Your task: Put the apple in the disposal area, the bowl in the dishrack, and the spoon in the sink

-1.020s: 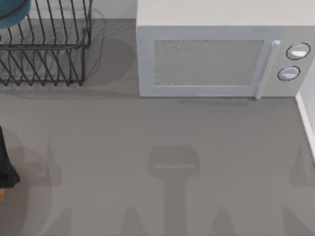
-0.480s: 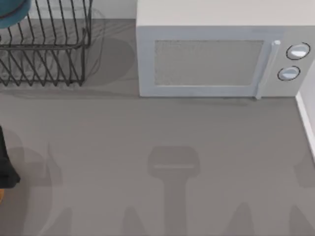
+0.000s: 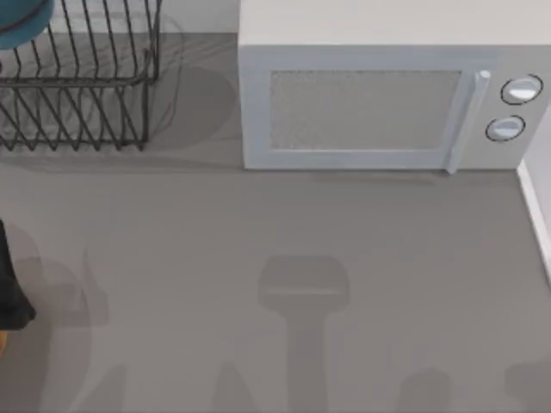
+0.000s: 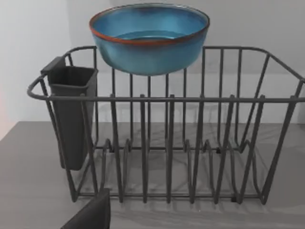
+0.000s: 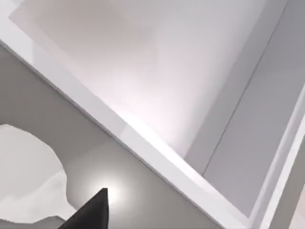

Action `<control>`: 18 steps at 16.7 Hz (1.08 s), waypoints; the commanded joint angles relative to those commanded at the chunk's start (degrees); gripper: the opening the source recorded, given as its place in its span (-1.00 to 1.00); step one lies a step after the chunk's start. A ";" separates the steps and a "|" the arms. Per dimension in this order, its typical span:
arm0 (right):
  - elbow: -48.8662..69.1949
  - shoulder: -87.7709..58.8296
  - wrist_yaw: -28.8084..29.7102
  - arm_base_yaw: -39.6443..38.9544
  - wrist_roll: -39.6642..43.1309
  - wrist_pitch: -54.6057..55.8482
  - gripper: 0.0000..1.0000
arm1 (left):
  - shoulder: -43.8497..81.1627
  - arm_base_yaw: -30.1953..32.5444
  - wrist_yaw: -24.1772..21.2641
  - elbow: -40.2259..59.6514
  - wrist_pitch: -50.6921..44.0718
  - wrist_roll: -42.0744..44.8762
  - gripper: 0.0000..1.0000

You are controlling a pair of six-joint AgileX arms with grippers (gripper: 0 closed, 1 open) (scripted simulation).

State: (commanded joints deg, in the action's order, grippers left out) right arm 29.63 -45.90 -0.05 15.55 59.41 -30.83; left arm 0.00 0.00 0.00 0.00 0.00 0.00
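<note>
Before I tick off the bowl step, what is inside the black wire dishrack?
The round teal-blue bowl sits atop the black wire dishrack's back bars; a dark utensil cup hangs inside. The cup's contents are hidden.

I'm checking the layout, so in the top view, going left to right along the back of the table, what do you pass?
bowl → dishrack → white microwave, its door handle, then its two round knobs.

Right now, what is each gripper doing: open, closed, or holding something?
Left gripper: a dark fingertip facing the dishrack; open or closed cannot be told.
Right gripper: a dark fingertip; open or closed cannot be told.
</note>
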 joint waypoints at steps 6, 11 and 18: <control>15.75 -25.47 0.27 8.80 33.15 -17.32 1.00 | 0.00 0.00 0.00 0.00 0.00 0.00 1.00; 25.78 -39.11 0.35 13.83 51.59 -26.21 1.00 | 0.00 0.00 0.00 0.00 0.00 0.00 1.00; 29.10 -43.10 0.31 15.38 57.18 -28.76 1.00 | 0.00 0.00 0.00 0.00 0.00 0.00 1.00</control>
State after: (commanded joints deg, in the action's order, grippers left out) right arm 58.73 -89.00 0.26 30.93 116.59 -59.60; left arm 0.00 0.00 0.00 0.00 0.00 0.00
